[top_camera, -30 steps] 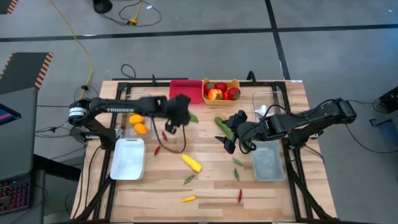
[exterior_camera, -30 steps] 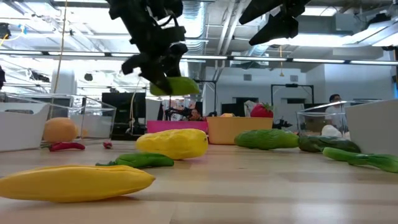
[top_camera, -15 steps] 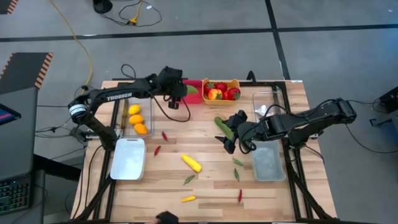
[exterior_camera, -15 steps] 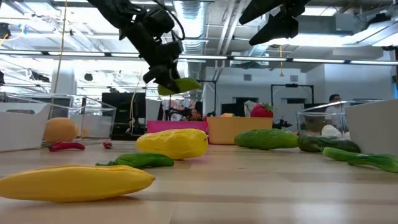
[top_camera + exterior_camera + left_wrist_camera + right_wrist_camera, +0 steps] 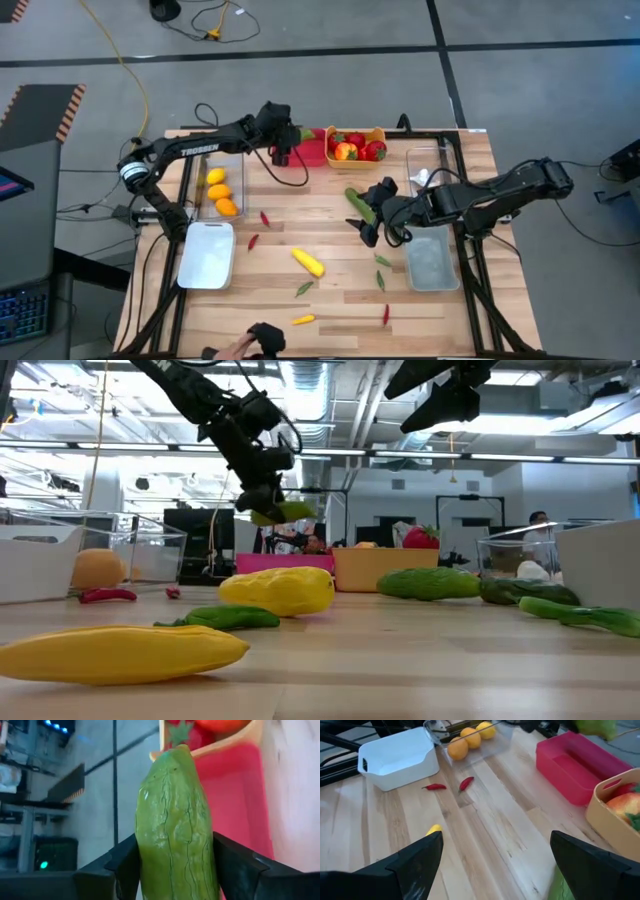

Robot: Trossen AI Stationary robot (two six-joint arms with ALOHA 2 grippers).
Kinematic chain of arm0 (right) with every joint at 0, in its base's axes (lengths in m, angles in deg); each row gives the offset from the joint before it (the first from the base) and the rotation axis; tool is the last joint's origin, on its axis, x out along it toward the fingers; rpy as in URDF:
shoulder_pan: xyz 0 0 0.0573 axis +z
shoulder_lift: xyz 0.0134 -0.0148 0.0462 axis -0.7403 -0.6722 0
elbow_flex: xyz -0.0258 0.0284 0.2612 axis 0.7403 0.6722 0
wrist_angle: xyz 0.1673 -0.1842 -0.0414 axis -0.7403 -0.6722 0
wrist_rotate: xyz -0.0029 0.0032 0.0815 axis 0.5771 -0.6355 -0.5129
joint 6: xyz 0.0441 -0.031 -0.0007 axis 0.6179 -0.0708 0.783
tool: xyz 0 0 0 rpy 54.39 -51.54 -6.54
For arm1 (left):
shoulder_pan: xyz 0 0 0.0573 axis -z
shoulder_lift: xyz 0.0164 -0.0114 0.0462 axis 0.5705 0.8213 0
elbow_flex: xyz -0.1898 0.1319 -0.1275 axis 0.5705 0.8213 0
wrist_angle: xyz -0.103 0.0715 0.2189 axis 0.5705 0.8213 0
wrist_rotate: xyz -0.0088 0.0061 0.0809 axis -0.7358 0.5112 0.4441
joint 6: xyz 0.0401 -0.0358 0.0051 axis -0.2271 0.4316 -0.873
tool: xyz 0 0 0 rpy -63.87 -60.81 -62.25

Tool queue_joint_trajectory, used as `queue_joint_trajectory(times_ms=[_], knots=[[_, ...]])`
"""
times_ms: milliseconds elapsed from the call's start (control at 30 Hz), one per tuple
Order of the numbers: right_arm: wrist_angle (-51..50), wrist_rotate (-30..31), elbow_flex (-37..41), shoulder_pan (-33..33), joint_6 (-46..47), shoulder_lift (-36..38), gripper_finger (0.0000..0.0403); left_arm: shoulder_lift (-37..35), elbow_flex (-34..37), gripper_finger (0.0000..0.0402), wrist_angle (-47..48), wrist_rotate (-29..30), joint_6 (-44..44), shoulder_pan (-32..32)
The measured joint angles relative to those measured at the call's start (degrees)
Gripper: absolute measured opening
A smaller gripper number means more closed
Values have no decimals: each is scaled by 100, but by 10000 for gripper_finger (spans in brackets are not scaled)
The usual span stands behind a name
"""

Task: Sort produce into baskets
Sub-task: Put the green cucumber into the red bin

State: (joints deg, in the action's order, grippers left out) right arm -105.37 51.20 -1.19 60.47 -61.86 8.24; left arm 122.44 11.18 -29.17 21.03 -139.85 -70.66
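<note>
My left gripper (image 5: pixel 288 143) is shut on a green cucumber (image 5: pixel 175 835) and hangs above the left end of the red bin (image 5: pixel 312 150) at the table's far edge; the low view shows the cucumber (image 5: pixel 284 512) well above the table. The orange-yellow bin (image 5: pixel 355 148) beside it holds red pieces. My right gripper (image 5: pixel 373 228) is open and empty right of the table's middle, close by another green cucumber (image 5: pixel 358 203) that lies on the wood. Yellow pieces (image 5: pixel 308 262), green pieces and small red chilies (image 5: pixel 253 241) lie loose on the table. My left gripper pinches the green cucumber between its two fingers (image 5: pixel 125 865), which sit on its two opposite long sides (image 5: pixel 150 865) near one end. The other end sticks out beyond the fingers. The cucumber is lifted clear, over the red bin (image 5: pixel 235 795).
A clear tub (image 5: pixel 222 190) with orange fruits and a white tray (image 5: pixel 207 255) stand at the left. A clear tub (image 5: pixel 428 165) and a pale tray (image 5: pixel 432 262) stand at the right. A person's hand (image 5: pixel 250 345) reaches in at the near edge.
My left gripper has carried the green cucumber from left of the table's middle toward the far edge, and now holds it over the red bin. A person's hand has come in at the near edge.
</note>
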Motion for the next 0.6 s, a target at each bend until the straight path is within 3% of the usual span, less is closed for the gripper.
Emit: queue_joint_trajectory(times_ms=[367,600], knots=[[-7,8,0,-50,-1,0,395,46,-4,313,-71,312,158,0],[7,108,0,-183,17,0,395,46,-4,324,16,601,121,106]])
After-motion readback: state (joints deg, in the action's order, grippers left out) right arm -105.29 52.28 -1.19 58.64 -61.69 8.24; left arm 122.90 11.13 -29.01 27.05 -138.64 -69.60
